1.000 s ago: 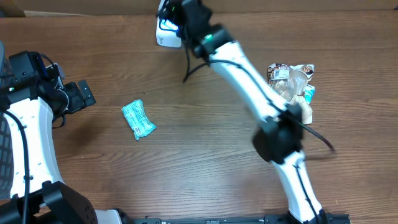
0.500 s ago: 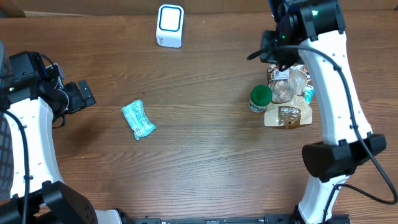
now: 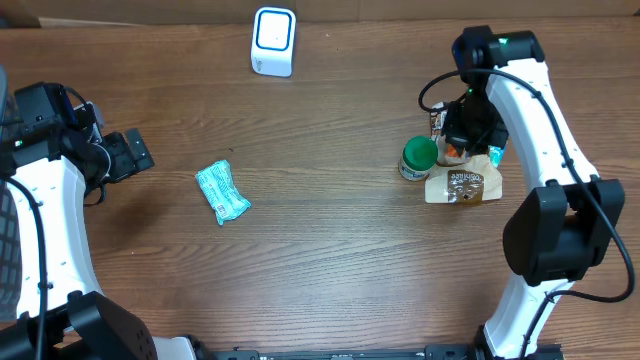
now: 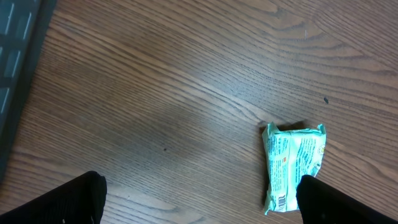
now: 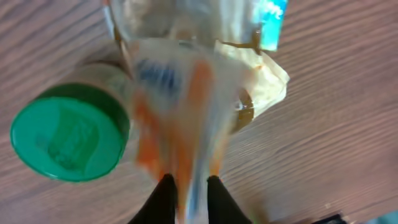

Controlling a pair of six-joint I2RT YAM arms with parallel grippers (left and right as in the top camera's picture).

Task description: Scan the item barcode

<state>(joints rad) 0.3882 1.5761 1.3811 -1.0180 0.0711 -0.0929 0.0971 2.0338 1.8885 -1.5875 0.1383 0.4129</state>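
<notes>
My right gripper (image 5: 191, 196) hangs over the pile of items at the table's right (image 3: 465, 140). Its fingertips stand slightly apart, and a clear snack packet (image 5: 180, 106) with orange and blue print runs between them. The packet is blurred and the wood around it is too. Beside it stands a green-lidded jar (image 5: 65, 134). The white scanner (image 3: 273, 41) sits at the far edge, well left of this arm. A teal packet (image 3: 221, 192) lies left of centre, with its barcode facing up (image 4: 280, 200). My left gripper (image 3: 128, 155) is wide open with nothing in it, short of the teal packet (image 4: 293, 165).
A tan pouch (image 3: 463, 186) lies flat just in front of the green-lidded jar (image 3: 418, 157). Another wrapper with a blue corner (image 5: 272, 18) lies under the clear packet. A dark panel (image 4: 15, 68) borders the table at the left.
The right arm swung from the scanner back to the pile on the right and lowered over it. Its fingers have parted a little. The left arm has not moved.
</notes>
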